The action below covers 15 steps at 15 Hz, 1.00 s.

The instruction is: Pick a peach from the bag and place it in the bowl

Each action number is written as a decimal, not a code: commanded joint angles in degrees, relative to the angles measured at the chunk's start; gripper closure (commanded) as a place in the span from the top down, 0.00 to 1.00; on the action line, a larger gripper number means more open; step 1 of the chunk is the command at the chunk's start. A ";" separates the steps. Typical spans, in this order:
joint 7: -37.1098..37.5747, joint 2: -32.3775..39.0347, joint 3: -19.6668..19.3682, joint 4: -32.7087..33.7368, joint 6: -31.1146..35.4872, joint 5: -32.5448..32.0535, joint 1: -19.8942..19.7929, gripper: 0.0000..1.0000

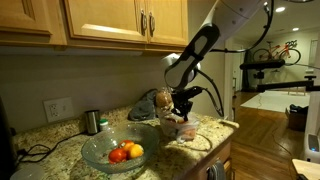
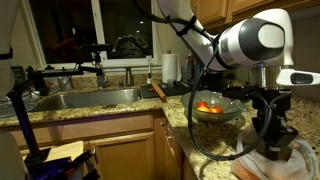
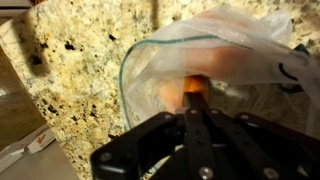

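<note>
Eyes on the small round reddish-orange peach (image 3: pixel 192 83) in the wrist view. It is only an orange blur right at the tips of the black two-fingered Robotiq gripper (image 3: pixel 196 100), lying inside the curved, teal-edged rim of the thin, wrinkly translucent whitish bag (image 3: pixel 245 50). The fingers are pressed tight together with no gap between them (whether they pinch any of the fruit or the bag I cannot tell, it is too blurred). In an exterior view the gripper (image 1: pixel 181 108) points down at the speckled granite countertop (image 1: pixel 60 140), the bag (image 1: pixel 150 103) open around and below its fingers. Apart from the gripper, the large wide clear glass bowl (image 1: pixel 96 150) sits nearer the camera with fruit in it: an orange fruit (image 1: pixel 134 151) touching a darker red fruit (image 1: pixel 118 155). A small steel cup (image 1: pixel 92 121) stands behind the bowl by the wall, near a white wall outlet (image 1: pixel 60 108) and below light wooden cabinets (image 1: pixel 110 20). In an exterior view the big white robot arm (image 2: pixel 255 45) fills the foreground, with the gripper (image 2: pixel 272 128) low at the counter's edge. The bowl (image 2: pixel 236 112) is behind it, and a steel sink (image 2: pixel 90 98) lies further along.
</note>
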 commanded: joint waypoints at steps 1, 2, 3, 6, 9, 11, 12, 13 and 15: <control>0.80 -2.01 -0.67 -1.57 -1.81 -1.02 0.40 0.00; 0.76 -1.91 -0.66 -1.59 -1.96 -1.00 0.37 0.00; 0.75 -1.78 -0.66 -1.63 -2.12 -1.00 0.34 0.00; 0.67 -1.46 -0.59 -1.59 -2.96 -0.98 0.24 0.00; 0.70 -1.01 -0.61 -1.81 -3.83 -1.07 0.20 0.00; 0.91 -1.34 -0.91 -2.38 -4.07 -1.42 0.17 0.00; 1.01 -1.52 -1.09 -2.64 -4.15 -1.60 0.13 0.00; 1.18 -1.72 -1.37 -2.98 -4.19 -1.93 0.16 0.00; 1.40 -1.97 -1.92 -3.55 -4.30 -2.82 0.17 0.00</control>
